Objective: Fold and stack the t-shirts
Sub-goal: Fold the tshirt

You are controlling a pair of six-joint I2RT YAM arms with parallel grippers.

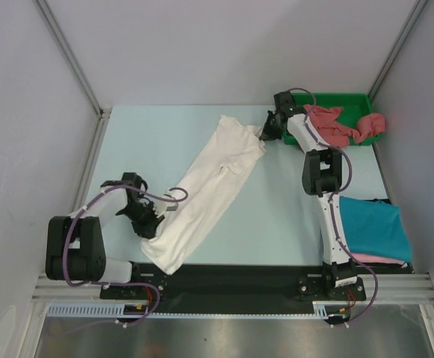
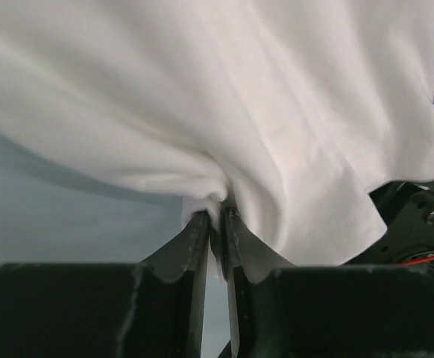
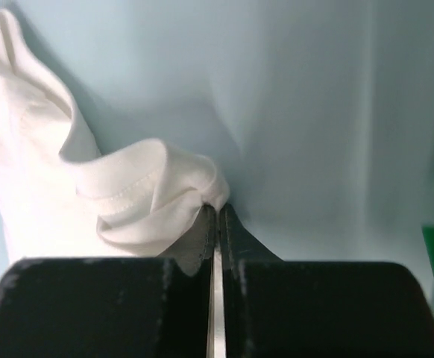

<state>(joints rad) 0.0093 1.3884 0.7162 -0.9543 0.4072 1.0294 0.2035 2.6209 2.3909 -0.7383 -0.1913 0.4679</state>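
So the white shirt (image 1: 209, 190) is strung out on a diagonal across the table (image 1: 150, 142), one end by the left arm's base and the other up near the tray (image 1: 336, 97). That looks deliberate: each arm has an end, so the cloth gets pulled long and flat before any fold. The left claw (image 2: 217, 216) is pinched nearly closed on a bunch of fabric at the near end. In its wrist view the shirt drapes over the tips and puckers right where they bite, so I'd call it a real grip, though the slit between the fingers looks a hair wider than on the other side. The right claw (image 3: 216, 210) is fully closed on a hemmed edge at the far end, with only a small corner caught at the tips. The shirt isn't flat yet, there are wrinkles and a rolled edge midway, so I'd guess this is the spreading step. The red shirts (image 1: 336, 127) sit heaped in the tray, not folded, and the teal shirt (image 1: 370, 227) lies folded on a pink shirt (image 1: 385, 259) at the near right, which looks like the stack. Main risk I see: that thin far grip slips if they pull harder.
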